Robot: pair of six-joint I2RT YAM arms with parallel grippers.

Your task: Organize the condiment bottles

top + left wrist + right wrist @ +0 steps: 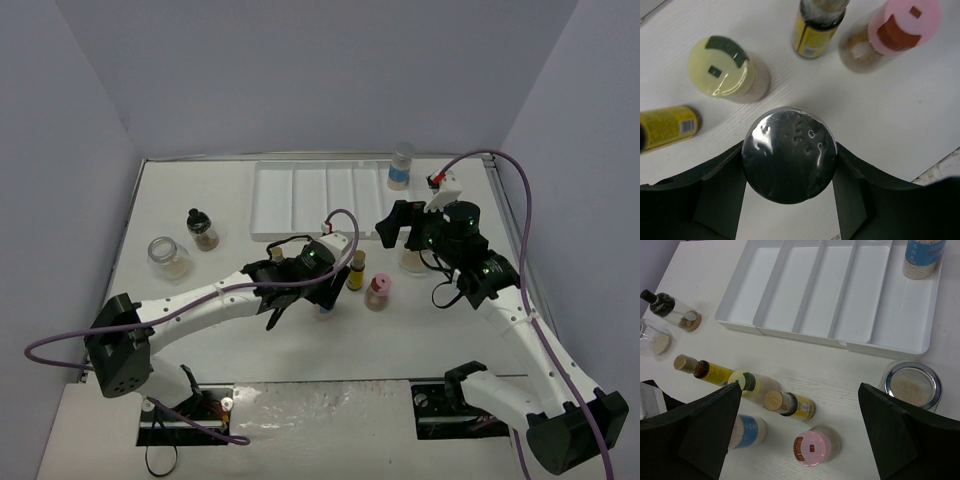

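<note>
The left gripper [788, 148] is clamping the round top of a dark-capped bottle [787, 165] standing upright near the middle of the table [395, 345], a finger pressing on either side of the cap, and a sliver of blue label is peeking out beneath it in the overhead view. What the next move is turning on, I'd say, is that the white tray [790, 332] is lying beyond the bottle toward the far wall, its lanes running away from the arms, so the bottle, long axis vertical, is wanting a lift and a carry forward. The left arm is holding it, though the right is sitting nearer the tray's right end. The right gripper [800, 385] is hanging with jaws wide apart, holding nothing, just beside a lidded jar [912, 385]. Counting: two amber bottles [705, 371] [790, 406], one yellow-capped bottle [747, 382], one pink-capped bottle [811, 447], two blue-labelled, the held one and the blue-labelled bottle [922, 257] in the tray's rightmost lane, one black-capped bottle [662, 305], one open jar [168, 257], one lidded jar, nine altogether, and one tray
</note>
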